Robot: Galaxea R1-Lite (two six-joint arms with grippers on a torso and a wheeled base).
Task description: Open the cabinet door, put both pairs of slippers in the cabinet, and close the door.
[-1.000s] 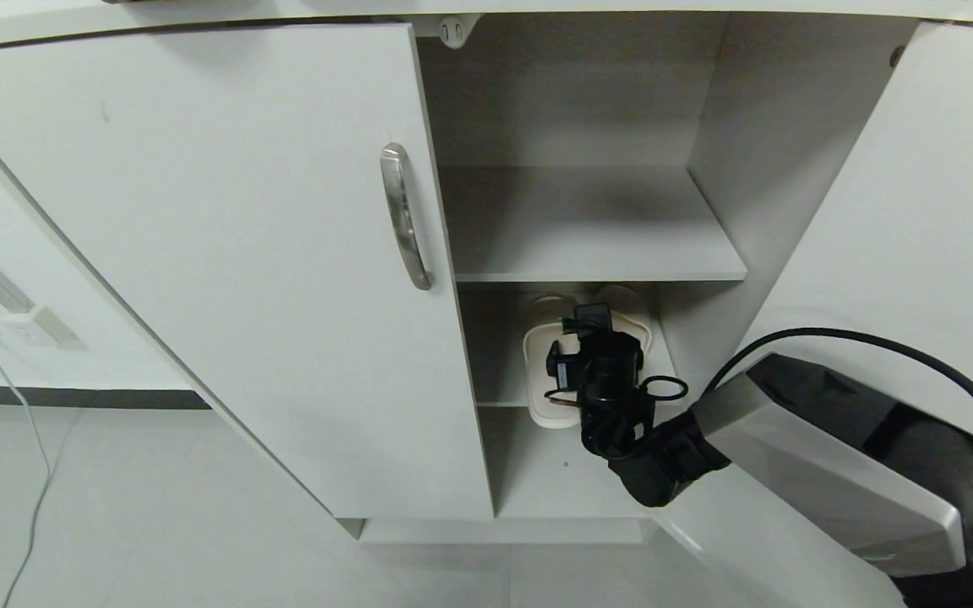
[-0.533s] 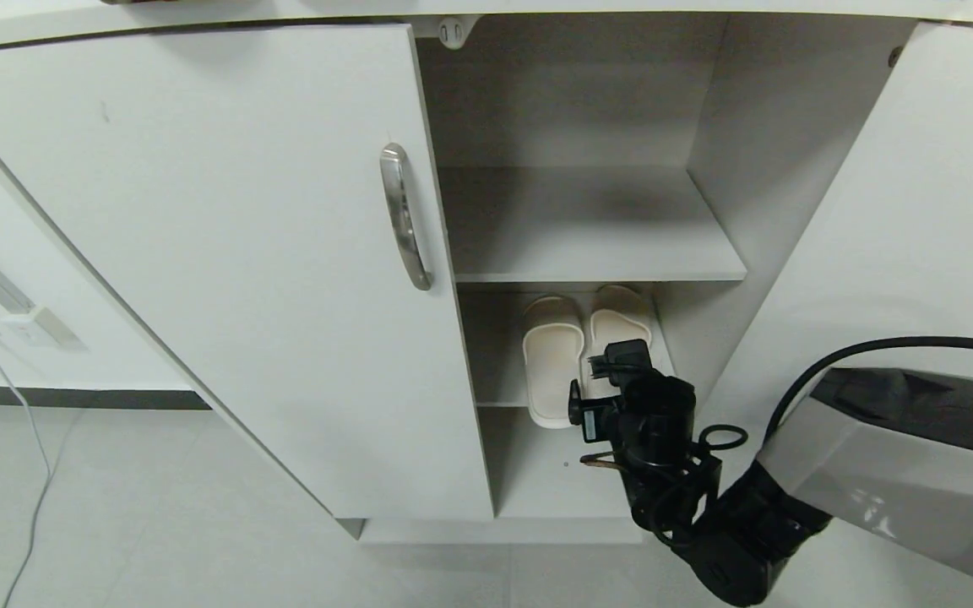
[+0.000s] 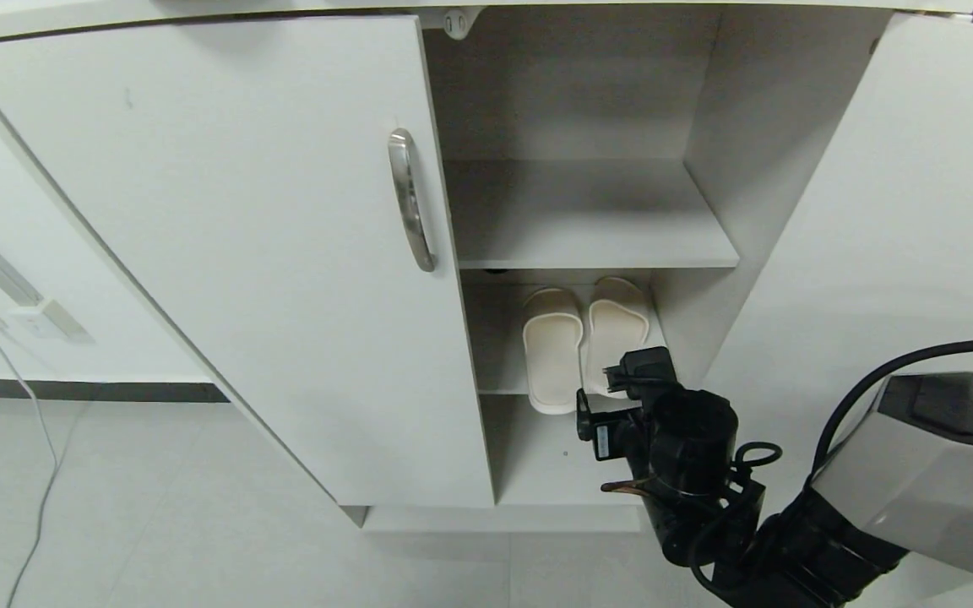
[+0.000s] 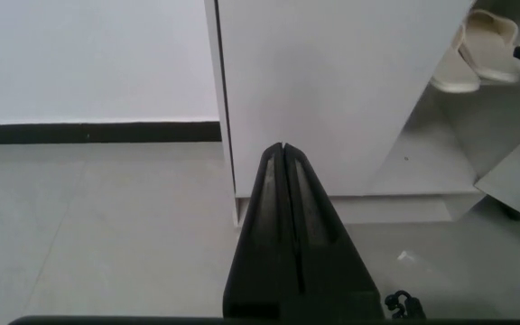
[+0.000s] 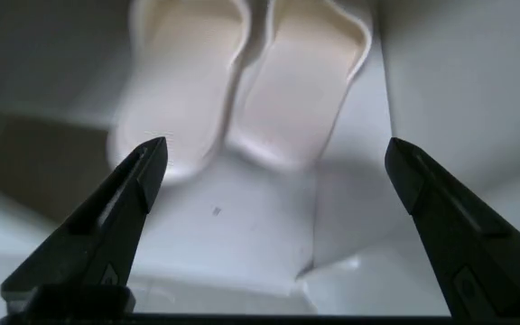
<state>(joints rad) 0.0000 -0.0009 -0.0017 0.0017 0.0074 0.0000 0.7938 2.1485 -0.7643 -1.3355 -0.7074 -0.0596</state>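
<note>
Right gripper [image 5: 275,155]: fingers [image 5: 116,217] spread wide, nothing between them. Low and right of centre in head view, outside the cabinet [image 3: 706,110] front, level with the bottom compartment [image 3: 537,460], just below the slippers [image 3: 554,346].

Slippers: one cream pair, side by side on the middle shelf [image 3: 495,355], toes inward. Left heel overhanging the shelf's front edge. Narrow strip of free shelf on the left, by the shut left door [image 3: 225,253]. Right slipper near the side wall.

Right door [image 3: 900,211] swung wide at frame right, leaving the opening unobstructed from handle [image 3: 410,198] edge to side wall. Upper shelf [image 3: 588,211] above.

Left gripper [image 4: 283,155]: fingers pressed together, holding nothing, over the floor tiles [image 4: 106,226] in front of the left door's lower corner.
</note>
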